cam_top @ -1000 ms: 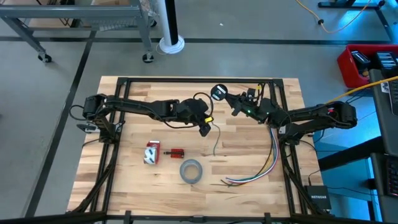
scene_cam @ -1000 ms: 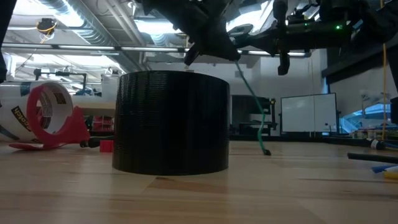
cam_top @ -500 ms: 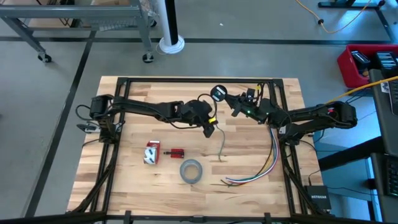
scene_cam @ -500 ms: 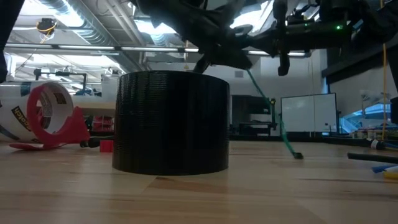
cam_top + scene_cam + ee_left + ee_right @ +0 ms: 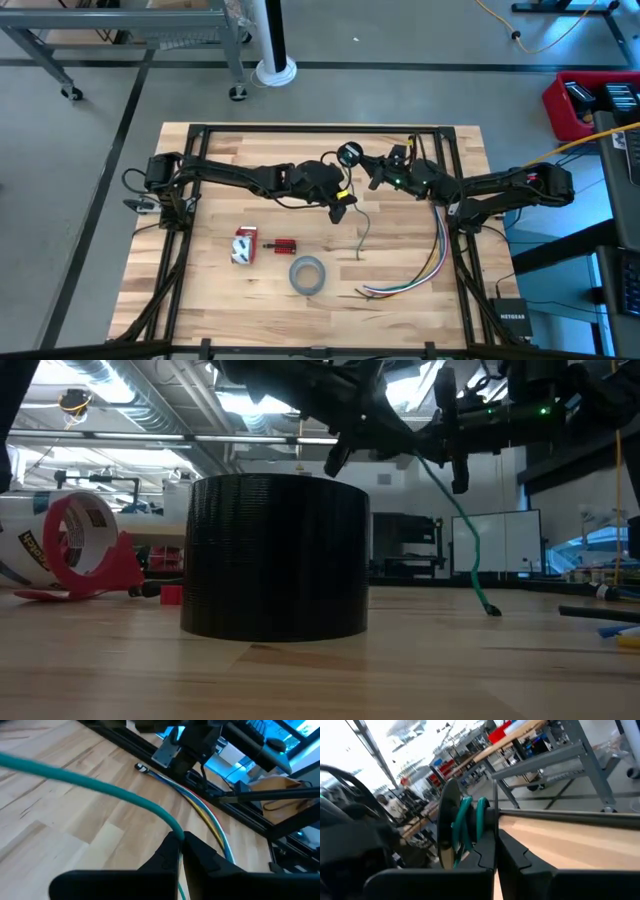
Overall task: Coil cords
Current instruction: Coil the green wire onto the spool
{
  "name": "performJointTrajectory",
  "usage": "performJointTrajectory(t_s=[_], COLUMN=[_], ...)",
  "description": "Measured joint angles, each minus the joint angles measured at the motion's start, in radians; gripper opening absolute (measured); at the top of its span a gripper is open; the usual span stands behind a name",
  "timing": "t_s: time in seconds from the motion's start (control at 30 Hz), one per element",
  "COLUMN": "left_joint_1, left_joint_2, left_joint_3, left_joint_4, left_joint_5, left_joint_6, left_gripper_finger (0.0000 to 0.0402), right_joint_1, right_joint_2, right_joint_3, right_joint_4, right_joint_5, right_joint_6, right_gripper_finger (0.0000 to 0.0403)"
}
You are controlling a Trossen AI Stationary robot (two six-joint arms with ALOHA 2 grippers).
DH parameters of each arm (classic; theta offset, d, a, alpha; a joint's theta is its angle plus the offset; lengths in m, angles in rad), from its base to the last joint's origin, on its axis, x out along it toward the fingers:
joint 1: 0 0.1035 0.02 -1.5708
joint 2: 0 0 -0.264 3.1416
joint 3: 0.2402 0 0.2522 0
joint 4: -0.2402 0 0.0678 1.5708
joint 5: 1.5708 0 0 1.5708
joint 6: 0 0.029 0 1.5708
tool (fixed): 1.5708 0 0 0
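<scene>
The worktop [image 5: 400, 310] is pale butcher-block wood in glued strips with a smooth satin finish, framed by matt black metal rails [image 5: 320, 128]. The cord [image 5: 100, 787] looks like smooth teal rubbery plastic, wound onto a dark disc [image 5: 447, 822] of hard matt plastic, and the left arm's fingers [image 5: 167, 855] are matt black plastic with stepped edges. The tape roll [image 5: 307, 274] is dull grey, the tape dispenser [image 5: 85, 550] glossy red plastic, and the multicoloured wires [image 5: 430, 262] have smooth plastic sheaths.

Light wood-plank table [image 5: 210, 285] in a black frame. On it: grey tape roll [image 5: 307, 274], red-white tape dispenser [image 5: 243, 245], small red part [image 5: 283, 245] beside it, multicoloured wire bunch [image 5: 420, 272] near right edge.
</scene>
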Motion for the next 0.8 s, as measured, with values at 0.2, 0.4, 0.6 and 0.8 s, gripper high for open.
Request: performJointTrajectory(t_s=[0.2, 0.4, 0.6, 0.8], left_joint_1=[0.002, 0.019, 0.037, 0.040], left_joint_2=[-0.001, 0.001, 0.005, 0.005], left_joint_3=[0.000, 0.000, 0.000, 0.000], left_joint_4=[0.039, 0.025, 0.026, 0.095], left_joint_5=[0.028, 0.037, 0.037, 0.068], left_joint_6=[0.000, -0.028, -0.068, -0.072], left_gripper_finger=[0.0000, 0.0000, 0.0000, 0.0000], right_joint_1=[0.000, 0.000, 0.000, 0.000], right_joint_2=[0.000, 0.000, 0.000, 0.000], right_joint_3=[0.000, 0.000, 0.000, 0.000], right_joint_4=[-0.037, -0.047, -0.054, -0.083], right_joint_5=[-0.008, -0.045, -0.063, -0.090], right_joint_6=[-0.002, -0.003, -0.003, -0.002], right_gripper_finger=[0.0005, 0.0005, 0.0005, 0.0005])
